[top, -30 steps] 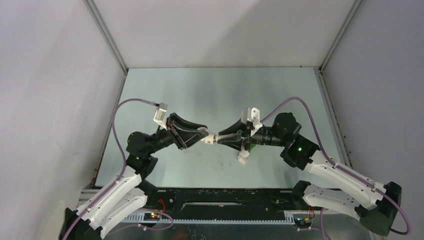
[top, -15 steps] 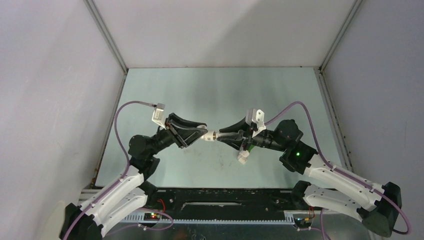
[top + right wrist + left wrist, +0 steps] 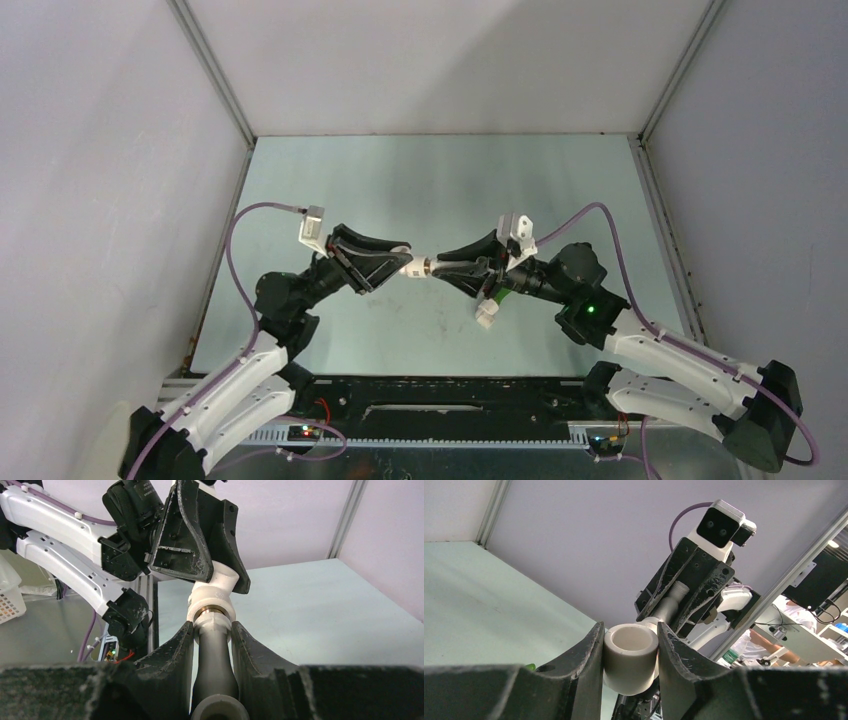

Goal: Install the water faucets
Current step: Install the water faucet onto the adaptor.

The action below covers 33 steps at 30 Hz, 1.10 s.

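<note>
Above the middle of the table my two grippers meet tip to tip. My left gripper (image 3: 403, 268) (image 3: 630, 647) is shut on a short white pipe fitting (image 3: 630, 656) (image 3: 216, 589) (image 3: 412, 270). My right gripper (image 3: 442, 268) (image 3: 212, 630) is shut on the white faucet with the grey body (image 3: 214, 667) (image 3: 668, 609) (image 3: 430, 267). The faucet's brass-ringed end sits in the fitting's mouth. The green faucet (image 3: 500, 294) lies on the table under my right wrist, mostly hidden; a sliver of it (image 3: 530, 666) shows in the left wrist view.
Another stubby white fitting (image 3: 486, 316) lies on the green table (image 3: 420, 180) just in front of my right gripper. Grey walls close in the left, right and far sides. The arm bases and a black rail (image 3: 430, 410) line the near edge.
Both grippers, still joined at the fitting and faucet, have drifted slightly toward the far wall. The right wrist has turned a little. Neither grip has altered.
</note>
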Available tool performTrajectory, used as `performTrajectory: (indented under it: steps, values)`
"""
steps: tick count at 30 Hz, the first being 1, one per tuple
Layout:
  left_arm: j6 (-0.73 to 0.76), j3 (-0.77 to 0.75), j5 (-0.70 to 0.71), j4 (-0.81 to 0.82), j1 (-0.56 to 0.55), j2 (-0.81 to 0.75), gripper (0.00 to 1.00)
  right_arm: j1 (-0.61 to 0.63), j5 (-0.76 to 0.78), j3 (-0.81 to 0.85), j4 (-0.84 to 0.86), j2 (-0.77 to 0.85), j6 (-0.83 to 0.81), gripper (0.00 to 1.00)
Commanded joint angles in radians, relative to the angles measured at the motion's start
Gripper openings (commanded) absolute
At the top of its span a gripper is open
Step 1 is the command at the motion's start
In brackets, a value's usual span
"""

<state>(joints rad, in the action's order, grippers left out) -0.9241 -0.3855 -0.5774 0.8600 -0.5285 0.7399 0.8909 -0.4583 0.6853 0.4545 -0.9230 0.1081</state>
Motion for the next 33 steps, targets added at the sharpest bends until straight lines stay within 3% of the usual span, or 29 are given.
performTrajectory:
  steps: [1, 14, 22, 33]
  values:
    - [-0.035, 0.005, -0.052, 0.075, -0.013, -0.003, 0.0, 0.002, 0.073, 0.003, 0.074, -0.02, 0.093, 0.0]
    - [-0.019, 0.012, -0.044, 0.067, -0.013, -0.017, 0.0, 0.001, 0.167, 0.004, 0.082, -0.036, 0.519, 0.0]
    - [-0.002, 0.011, -0.044, 0.043, -0.013, -0.032, 0.0, -0.002, 0.143, 0.151, -0.22, -0.099, 0.603, 0.0]
    - [0.018, 0.021, -0.027, 0.011, -0.017, -0.06, 0.0, -0.034, 0.153, 0.158, -0.239, -0.138, 0.864, 0.0]
